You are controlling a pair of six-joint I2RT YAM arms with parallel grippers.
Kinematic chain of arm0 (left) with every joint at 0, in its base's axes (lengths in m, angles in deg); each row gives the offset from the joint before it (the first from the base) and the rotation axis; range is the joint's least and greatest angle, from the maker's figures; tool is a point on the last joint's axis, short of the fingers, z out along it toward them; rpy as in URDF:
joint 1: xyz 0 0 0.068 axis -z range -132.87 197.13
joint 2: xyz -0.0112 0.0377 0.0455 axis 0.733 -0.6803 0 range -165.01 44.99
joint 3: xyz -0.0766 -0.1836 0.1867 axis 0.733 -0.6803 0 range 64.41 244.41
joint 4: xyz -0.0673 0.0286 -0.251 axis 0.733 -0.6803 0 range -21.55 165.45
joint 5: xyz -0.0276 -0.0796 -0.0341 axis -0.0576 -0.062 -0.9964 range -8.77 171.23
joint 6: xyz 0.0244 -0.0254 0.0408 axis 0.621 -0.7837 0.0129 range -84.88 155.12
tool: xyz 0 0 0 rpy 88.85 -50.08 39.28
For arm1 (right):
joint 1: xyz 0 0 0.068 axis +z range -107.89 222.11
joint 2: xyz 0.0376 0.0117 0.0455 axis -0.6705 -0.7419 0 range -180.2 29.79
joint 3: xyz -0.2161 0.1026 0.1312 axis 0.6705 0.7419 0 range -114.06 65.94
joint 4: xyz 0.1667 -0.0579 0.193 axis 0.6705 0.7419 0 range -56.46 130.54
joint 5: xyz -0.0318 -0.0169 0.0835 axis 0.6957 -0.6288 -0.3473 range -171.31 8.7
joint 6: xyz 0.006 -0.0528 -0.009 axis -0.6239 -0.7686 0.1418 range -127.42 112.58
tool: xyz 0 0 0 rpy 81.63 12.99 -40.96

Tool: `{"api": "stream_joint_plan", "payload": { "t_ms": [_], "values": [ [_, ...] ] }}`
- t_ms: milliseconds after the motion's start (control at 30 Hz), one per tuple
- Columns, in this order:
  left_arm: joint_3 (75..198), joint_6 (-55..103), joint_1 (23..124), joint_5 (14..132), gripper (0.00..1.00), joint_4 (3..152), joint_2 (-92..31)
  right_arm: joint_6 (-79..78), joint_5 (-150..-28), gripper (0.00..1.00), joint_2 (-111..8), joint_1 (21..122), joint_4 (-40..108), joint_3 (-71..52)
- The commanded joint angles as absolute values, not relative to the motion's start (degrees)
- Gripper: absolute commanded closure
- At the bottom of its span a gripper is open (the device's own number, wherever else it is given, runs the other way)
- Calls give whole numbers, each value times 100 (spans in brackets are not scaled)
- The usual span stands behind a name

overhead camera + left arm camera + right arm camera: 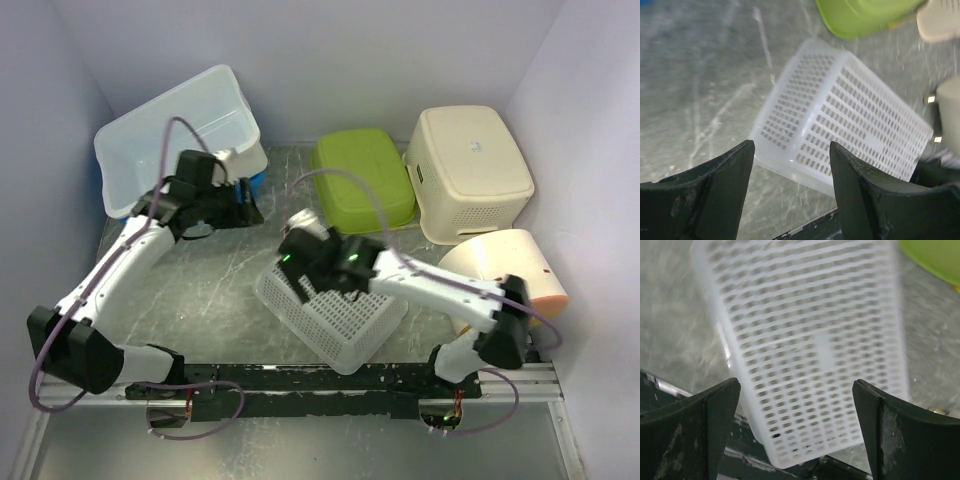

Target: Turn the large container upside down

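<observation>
Target taken to be the large white perforated plastic basket on the grey scratched metal table (215, 295); this is a judgement, as the task names no colour. The translucent white plastic tub is at the back-left corner, tilted against the wall with its open mouth facing up and forward and the interior visible, so it is not inverted. Something blue shows under its lower edge; what it is cannot be told. The left gripper (791, 150) is released, fingers apart with nothing between them. In the top view it sits just in front of the tub's near rim, and contact cannot be confirmed. Its wrist camera looks toward the table centre, not at the tub. The right gripper (796, 385) is likewise spread and empty, hovering above the white perforated plastic basket (335, 315), which lies base-up near the front rail. The green rounded plastic container (365, 180) and the cream rectangular plastic bin (470, 170) at the back also rest base-up. Progress estimate: flip accomplished. All that is still to do is to draw the arms back.
</observation>
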State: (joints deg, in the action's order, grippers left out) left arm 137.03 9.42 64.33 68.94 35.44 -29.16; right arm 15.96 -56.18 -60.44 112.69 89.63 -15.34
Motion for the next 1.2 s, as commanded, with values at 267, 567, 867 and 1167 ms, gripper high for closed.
{"api": "stream_joint_plan", "payload": {
  "t_ms": [267, 567, 867, 1167],
  "values": [
    [13936, 1901, 7532, 7070, 26, 3962, -4379, 4236, -5946, 3, -3759, 8169, 8884, 2],
    [13625, 1987, 7707, 6503, 27, 4226, -4751, 4979, -7244, 4, -3171, 6863, 8527, 1391],
    [13025, 1739, 7998, 6110, 28, 4490, -4878, 5156, -8338, 5, -3226, 6799, 7714, 2064],
    [12525, 911, 8489, 5871, 29, 4575, -4243, 4615, -8269, 5, -3942, 6796, 7054, 1611]
  ]
}}
